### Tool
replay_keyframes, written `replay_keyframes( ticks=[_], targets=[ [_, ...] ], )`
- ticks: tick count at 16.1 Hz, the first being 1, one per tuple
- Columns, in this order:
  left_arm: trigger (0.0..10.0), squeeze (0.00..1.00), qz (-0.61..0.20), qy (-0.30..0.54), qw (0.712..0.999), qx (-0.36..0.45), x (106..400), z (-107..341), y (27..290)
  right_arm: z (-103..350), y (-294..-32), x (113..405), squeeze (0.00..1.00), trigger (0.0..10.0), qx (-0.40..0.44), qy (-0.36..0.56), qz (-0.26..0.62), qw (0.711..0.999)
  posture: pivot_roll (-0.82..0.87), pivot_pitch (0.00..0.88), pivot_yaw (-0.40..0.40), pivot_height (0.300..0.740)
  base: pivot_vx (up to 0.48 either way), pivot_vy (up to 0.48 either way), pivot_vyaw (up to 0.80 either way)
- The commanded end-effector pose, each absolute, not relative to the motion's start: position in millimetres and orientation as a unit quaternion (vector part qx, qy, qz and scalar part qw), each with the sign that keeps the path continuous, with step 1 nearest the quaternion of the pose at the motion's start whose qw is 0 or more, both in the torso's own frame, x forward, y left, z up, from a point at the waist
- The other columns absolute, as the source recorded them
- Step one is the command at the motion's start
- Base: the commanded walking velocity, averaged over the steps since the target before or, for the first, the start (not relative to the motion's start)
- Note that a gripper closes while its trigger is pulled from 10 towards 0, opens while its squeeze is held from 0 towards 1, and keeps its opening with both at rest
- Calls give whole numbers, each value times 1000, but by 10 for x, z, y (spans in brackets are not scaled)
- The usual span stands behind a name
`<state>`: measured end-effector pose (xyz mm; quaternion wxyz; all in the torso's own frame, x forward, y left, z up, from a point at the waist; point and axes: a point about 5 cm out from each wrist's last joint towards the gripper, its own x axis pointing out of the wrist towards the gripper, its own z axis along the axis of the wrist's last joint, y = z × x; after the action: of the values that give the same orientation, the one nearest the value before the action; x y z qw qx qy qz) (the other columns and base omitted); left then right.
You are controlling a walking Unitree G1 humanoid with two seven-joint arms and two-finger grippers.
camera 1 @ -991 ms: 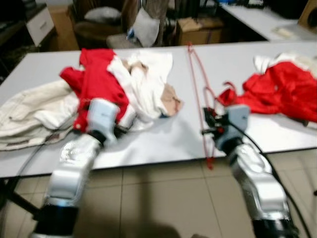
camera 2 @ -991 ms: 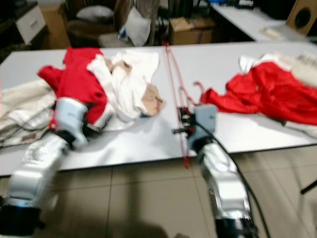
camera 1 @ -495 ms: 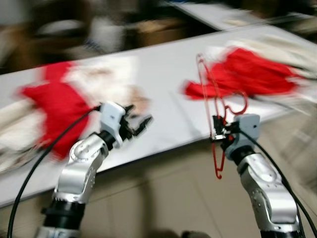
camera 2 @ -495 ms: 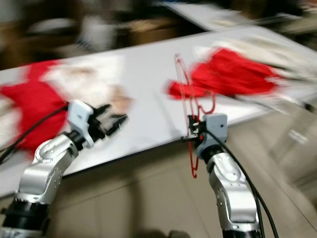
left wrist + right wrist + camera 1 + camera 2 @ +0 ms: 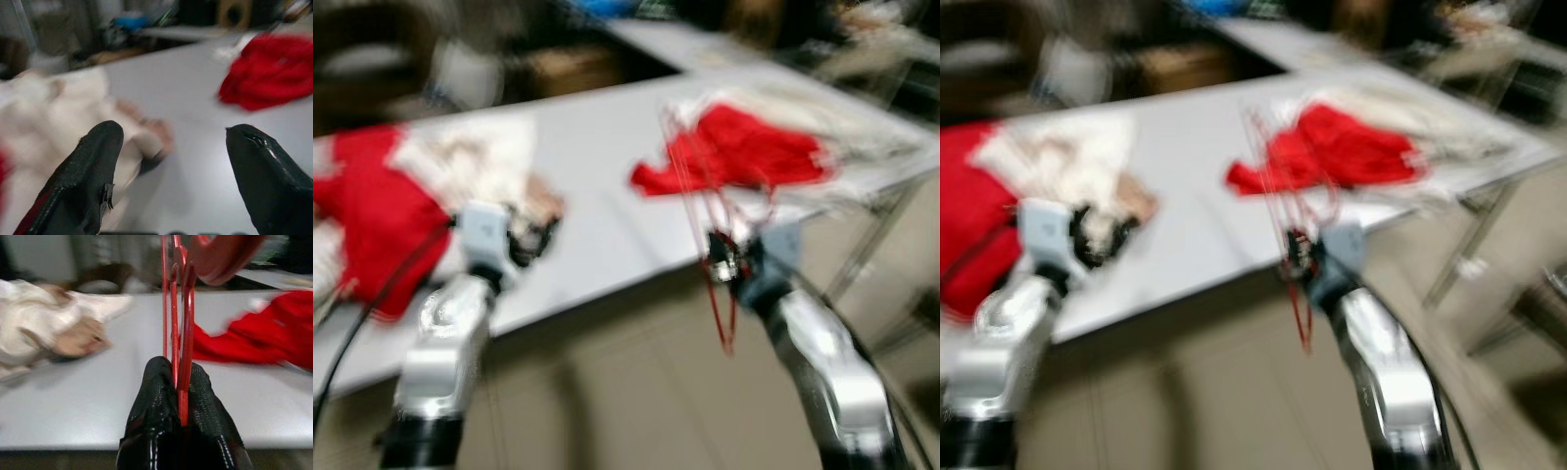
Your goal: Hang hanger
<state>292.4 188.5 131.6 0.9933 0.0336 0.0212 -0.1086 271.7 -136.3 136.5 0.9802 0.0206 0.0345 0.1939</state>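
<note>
Red and thin, the hanger (image 5: 178, 308) is really a small bunch of wire-like bars with a curved hook at one end, pinched tight between the black fingers (image 5: 154, 396) of the right pincer (image 5: 720, 257), standing roughly upright just off the near edge of the grey tabletop (image 5: 607, 147). Left pincer (image 5: 536, 238) hangs over the tabletop with its fingers (image 5: 93, 171) spread wide and nothing in them, next to a white garment (image 5: 475, 162), with a red garment (image 5: 744, 147) heaped behind the hanger.

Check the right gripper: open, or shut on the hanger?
Shut: the right gripper has both fingers pressed against the red hanger.
</note>
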Motion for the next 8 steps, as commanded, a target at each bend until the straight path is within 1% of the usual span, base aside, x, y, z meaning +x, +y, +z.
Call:
replay_keyframes(
  ticks=[1,3,4,6,8],
  targets=[
    [10000,0,-110,21,993,46,2940,1345,1870,1361,-1356,2728,0,10000,21,37,191,981,-72,0,33,740,330,0,800],
    [10000,0,-121,22,991,49,2967,1341,1821,1375,-1405,2736,0,10000,48,33,178,982,-83,0,37,740,300,0,0],
    [10000,0,-123,22,991,50,2972,1342,1812,1374,-1414,2736,0,10000,44,33,177,983,-85,0,37,740,296,0,0],
    [10000,0,-139,26,988,63,3007,1348,1784,1391,-1429,2738,0,10000,35,31,181,982,-94,0,34,740,0,0,0],
    [10000,0,-160,34,980,113,3003,1344,1859,1401,-1416,2736,0,10000,9,23,191,981,-90,0,26,740,0,0,0]
  ],
)
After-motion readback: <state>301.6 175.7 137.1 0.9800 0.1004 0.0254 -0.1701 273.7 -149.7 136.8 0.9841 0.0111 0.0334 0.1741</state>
